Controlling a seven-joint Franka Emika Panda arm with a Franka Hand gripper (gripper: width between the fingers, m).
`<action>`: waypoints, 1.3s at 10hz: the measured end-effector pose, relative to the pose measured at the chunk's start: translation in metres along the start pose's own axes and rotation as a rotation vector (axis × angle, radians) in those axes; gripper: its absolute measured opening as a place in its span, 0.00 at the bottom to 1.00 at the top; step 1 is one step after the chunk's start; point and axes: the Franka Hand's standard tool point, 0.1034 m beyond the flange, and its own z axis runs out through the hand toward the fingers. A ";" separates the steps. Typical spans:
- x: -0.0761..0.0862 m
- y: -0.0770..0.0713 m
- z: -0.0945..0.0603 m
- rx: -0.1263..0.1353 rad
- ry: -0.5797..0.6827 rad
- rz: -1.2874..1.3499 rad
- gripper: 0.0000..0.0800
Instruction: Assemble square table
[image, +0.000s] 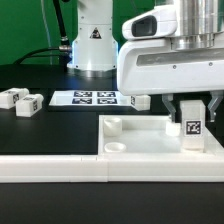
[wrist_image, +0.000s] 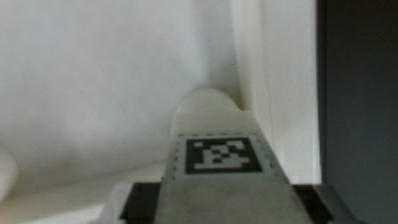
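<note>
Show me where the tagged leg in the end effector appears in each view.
Exterior view: the tagged leg stands at the exterior view's right, held in the end effector, above the square top.
Wrist view: the leg fills the middle, close up.
Shared landmark: the leg's black-white tag.

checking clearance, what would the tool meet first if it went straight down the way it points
Pointing down, the tool holds a short chunky white plastic tagged leg. Its lower end would probably meet the white plastic square table top first, near the rim on the exterior view's right; depth is unclear.
</note>
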 end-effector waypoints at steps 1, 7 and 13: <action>0.000 0.000 0.000 0.000 0.000 0.030 0.36; 0.001 0.000 0.001 0.066 -0.055 0.973 0.36; -0.002 -0.002 0.003 0.096 -0.062 0.948 0.67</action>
